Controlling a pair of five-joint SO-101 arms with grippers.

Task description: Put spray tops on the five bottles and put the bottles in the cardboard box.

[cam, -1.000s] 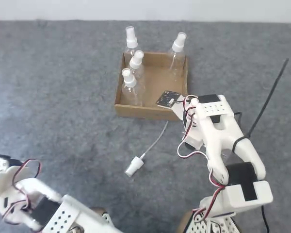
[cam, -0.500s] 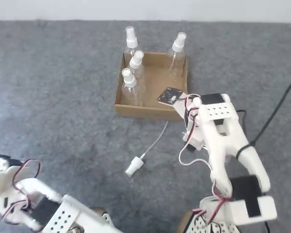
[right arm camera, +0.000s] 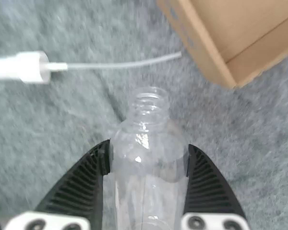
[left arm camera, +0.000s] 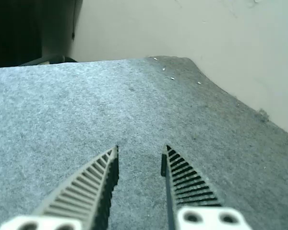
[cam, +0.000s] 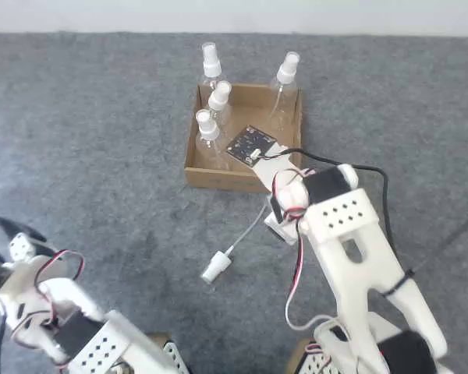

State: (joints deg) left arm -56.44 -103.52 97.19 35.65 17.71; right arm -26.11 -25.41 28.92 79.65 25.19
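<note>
The right gripper (right arm camera: 147, 146), swung leftward since a second ago, clamps ribbed black jaws on a clear, capless plastic bottle (right arm camera: 146, 127) with the cardboard box (right arm camera: 216, 48) just beyond, while the left gripper (left arm camera: 140, 152), also shifted, stands slightly parted over nubbly grey carpet (left arm camera: 62, 110).

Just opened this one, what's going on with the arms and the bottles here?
The right gripper is shut on an uncapped clear bottle, held low just in front of the cardboard box. A loose spray top lies on the carpet nearby, not yet fitted. Four capped bottles stand at the box, at least two of them inside it. The left gripper is open over bare carpet and holds nothing.
</note>
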